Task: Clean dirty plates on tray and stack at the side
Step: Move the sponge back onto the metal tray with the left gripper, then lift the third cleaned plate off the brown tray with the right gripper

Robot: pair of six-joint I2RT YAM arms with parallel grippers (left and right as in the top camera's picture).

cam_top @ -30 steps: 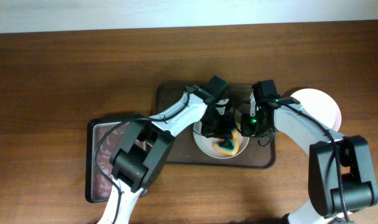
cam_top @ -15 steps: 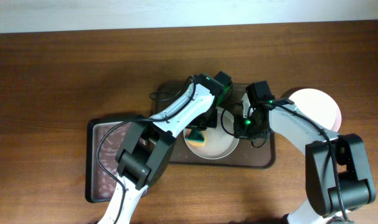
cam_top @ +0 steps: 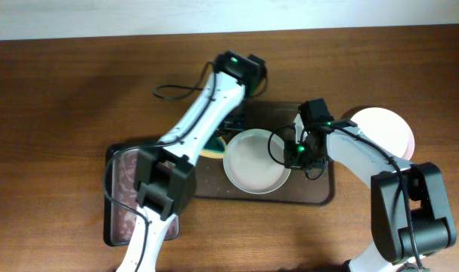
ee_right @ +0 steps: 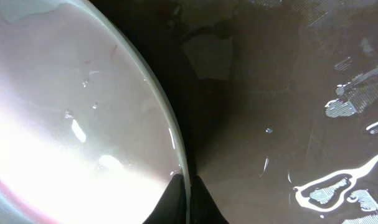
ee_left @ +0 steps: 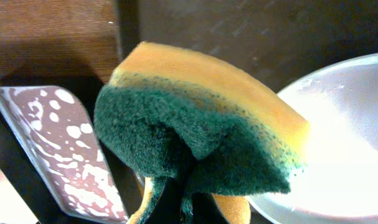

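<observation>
A white plate [cam_top: 255, 162] lies on the dark brown tray [cam_top: 320, 193]; its face looks clean and wet. My right gripper [cam_top: 293, 155] is shut on the plate's right rim, seen pinched in the right wrist view [ee_right: 187, 186] with the plate [ee_right: 70, 124] on its left. My left gripper [cam_top: 221, 140] is shut on a yellow and green sponge [cam_top: 212, 149] at the tray's left edge, just left of the plate. The sponge [ee_left: 195, 137] fills the left wrist view, hiding the fingertips [ee_left: 182, 208], with the plate [ee_left: 347, 137] to the right. A second white plate [cam_top: 384, 128] sits on the table right of the tray.
A black pan [cam_top: 127, 200] of reddish foamy water stands left of the tray; it also shows in the left wrist view [ee_left: 58, 149]. The tray floor [ee_right: 288, 93] is wet with streaks. The left arm [cam_top: 206, 98] arches over the tray's left end.
My left gripper has carried the sponge off the plate to the left, to the tray's left edge. The plate's face is now uncovered. My right gripper still holds the rim.
</observation>
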